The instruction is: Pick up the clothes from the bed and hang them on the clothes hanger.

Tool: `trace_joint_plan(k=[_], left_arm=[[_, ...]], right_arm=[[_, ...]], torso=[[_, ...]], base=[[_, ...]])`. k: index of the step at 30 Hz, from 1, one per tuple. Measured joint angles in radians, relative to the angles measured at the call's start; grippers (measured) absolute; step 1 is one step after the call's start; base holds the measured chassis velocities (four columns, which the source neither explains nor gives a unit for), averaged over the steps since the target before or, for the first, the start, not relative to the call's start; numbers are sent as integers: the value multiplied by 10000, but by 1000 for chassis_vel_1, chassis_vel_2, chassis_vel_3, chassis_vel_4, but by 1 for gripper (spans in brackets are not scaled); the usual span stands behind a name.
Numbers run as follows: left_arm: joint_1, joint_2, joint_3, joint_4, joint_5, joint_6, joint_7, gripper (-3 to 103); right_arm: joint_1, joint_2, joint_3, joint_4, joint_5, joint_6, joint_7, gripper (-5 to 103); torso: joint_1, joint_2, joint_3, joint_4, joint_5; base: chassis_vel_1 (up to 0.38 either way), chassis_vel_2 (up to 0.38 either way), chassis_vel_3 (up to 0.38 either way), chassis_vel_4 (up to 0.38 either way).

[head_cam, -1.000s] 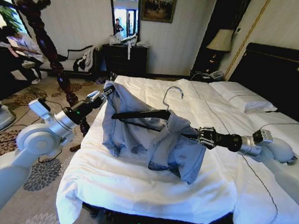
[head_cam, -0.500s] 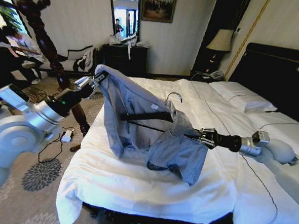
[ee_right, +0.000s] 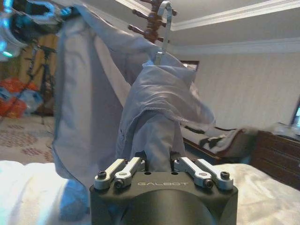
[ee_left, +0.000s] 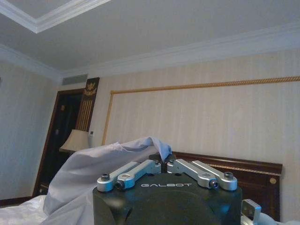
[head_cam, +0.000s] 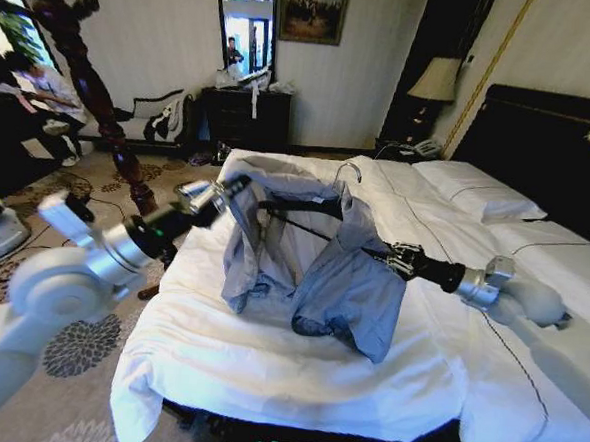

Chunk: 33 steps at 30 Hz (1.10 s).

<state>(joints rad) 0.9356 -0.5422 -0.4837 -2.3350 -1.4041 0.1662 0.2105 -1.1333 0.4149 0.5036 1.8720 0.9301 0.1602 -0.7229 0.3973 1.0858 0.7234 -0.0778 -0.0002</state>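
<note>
The clothes, a light-grey shirt (head_cam: pixel 343 284), hang draped over the black clothes hanger (head_cam: pixel 298 209) above the bed (head_cam: pixel 266 370). The hanger's silver hook (head_cam: pixel 349 170) sticks up past the fabric. My left gripper (head_cam: pixel 233 189) is shut on the shirt's upper edge at the hanger's left end; in the left wrist view its fingers (ee_left: pixel 140 168) pinch the grey cloth (ee_left: pixel 93 168). My right gripper (head_cam: pixel 395 257) holds the hanger's right end under the cloth. In the right wrist view the shirt (ee_right: pixel 154 108) rises from its shut fingers (ee_right: pixel 123 169), with the hook (ee_right: pixel 163 14) on top.
White pillows (head_cam: pixel 477 192) and a black headboard (head_cam: pixel 550 146) lie at the far right. A dark carved coat stand stands left of the bed beside my left arm. A dresser (head_cam: pixel 243 113) and a lamp (head_cam: pixel 436 81) stand along the far wall.
My left gripper swung up and out to the left with the shirt's edge, then came back right and down over the hanger's left end. The hanger rose slightly and more cloth covers it.
</note>
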Motion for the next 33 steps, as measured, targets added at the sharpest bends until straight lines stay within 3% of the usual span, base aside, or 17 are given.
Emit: trace_joint_plan(k=[4, 15, 18, 23, 27, 33], left_arm=[[-126, 20, 121, 232, 126, 4, 101, 0], [-10, 172, 222, 371, 250, 17, 501, 0], [-4, 195, 254, 310, 232, 19, 549, 0], [31, 219, 662, 108, 367, 36, 671, 0], [110, 208, 1261, -23, 871, 41, 909, 0], [189, 183, 1551, -17, 1274, 41, 1060, 0]], right_arm=[[154, 223, -372, 77, -223, 64, -193, 19], [1427, 1526, -2245, -858, -3055, 688, -685, 19], [1626, 1674, -2469, -985, -3266, 759, -725, 19], [1963, 1874, -2924, -1026, -3102, 765, -712, 19], [2074, 1908, -3182, -817, -1970, 700, -682, 19], [2022, 1812, -3107, -569, -1138, 802, -1128, 19]], torso=[[0, -1, 0, -2, 0], [0, -1, 1, 0, 3], [1, 0, 1, 0, 1], [0, 0, 0, 0, 1], [0, -1, 1, -1, 2], [0, 0, 1, -1, 2]], base=[[0, 0, 0, 0], [0, 0, 0, 0], [0, 0, 0, 0], [0, 0, 0, 0], [0, 0, 0, 0], [0, 0, 0, 0]])
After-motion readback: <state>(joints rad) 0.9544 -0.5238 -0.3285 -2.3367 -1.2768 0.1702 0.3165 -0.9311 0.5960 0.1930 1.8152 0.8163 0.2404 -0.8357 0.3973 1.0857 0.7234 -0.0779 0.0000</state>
